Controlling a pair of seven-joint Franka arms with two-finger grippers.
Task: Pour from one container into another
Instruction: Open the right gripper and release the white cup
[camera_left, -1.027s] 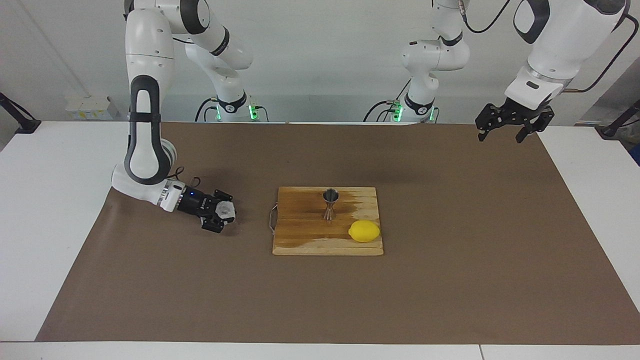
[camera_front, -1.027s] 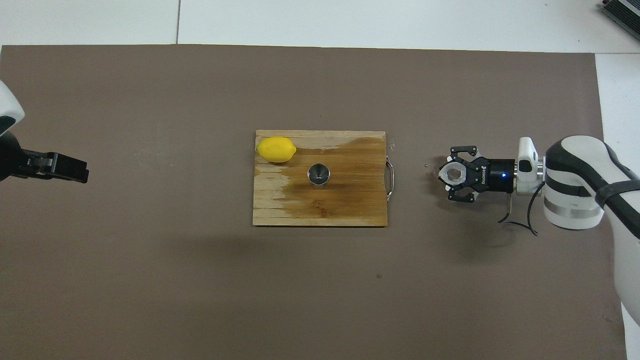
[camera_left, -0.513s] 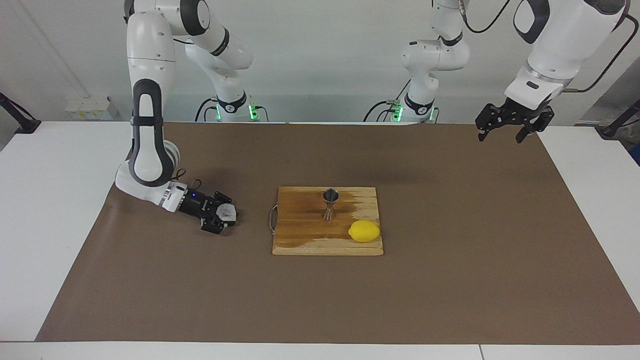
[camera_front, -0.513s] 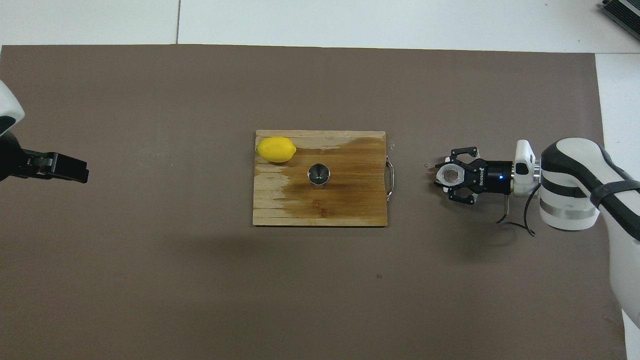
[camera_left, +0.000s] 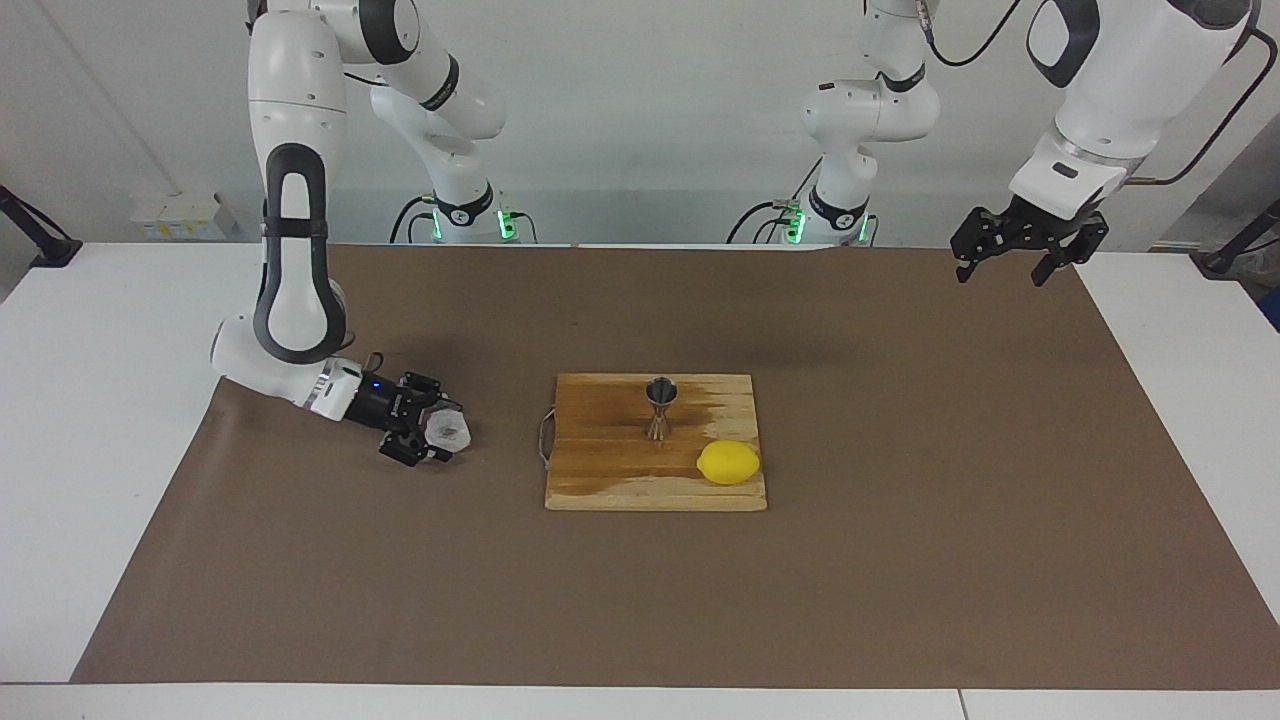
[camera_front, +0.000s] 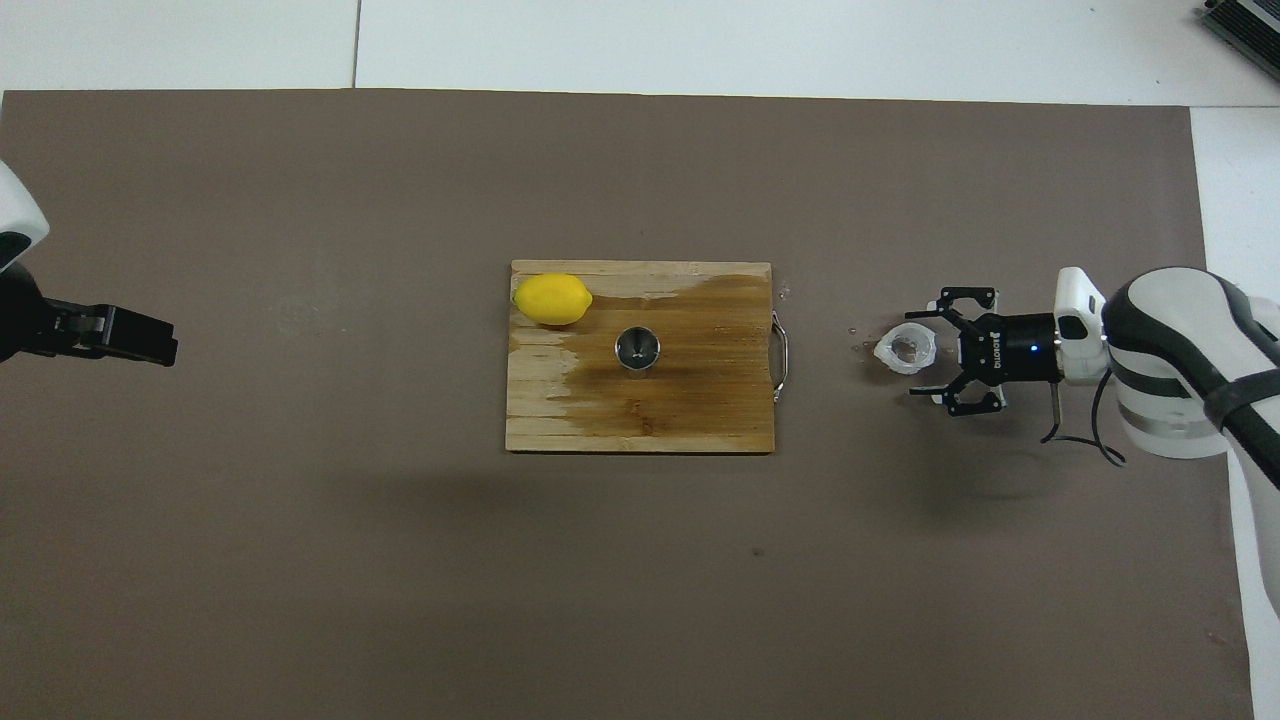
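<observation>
Even, bright overhead light; both views sharp. Soft diffuse shadows on brown mat (camera_left: 900, 560) beneath arms (faint). Small glare on jigger (camera_front: 637, 348).

A yellow lemon (camera_front: 552, 299) lies on a tan wooden cutting board (camera_front: 690, 410) with a darker brown patch. The jigger (camera_front: 637, 348) is shiny steel, the crinkled cup (camera_front: 906, 350) whitish and translucent. A brown mat (camera_front: 400, 560) covers the white counter (camera_front: 700, 40).
</observation>
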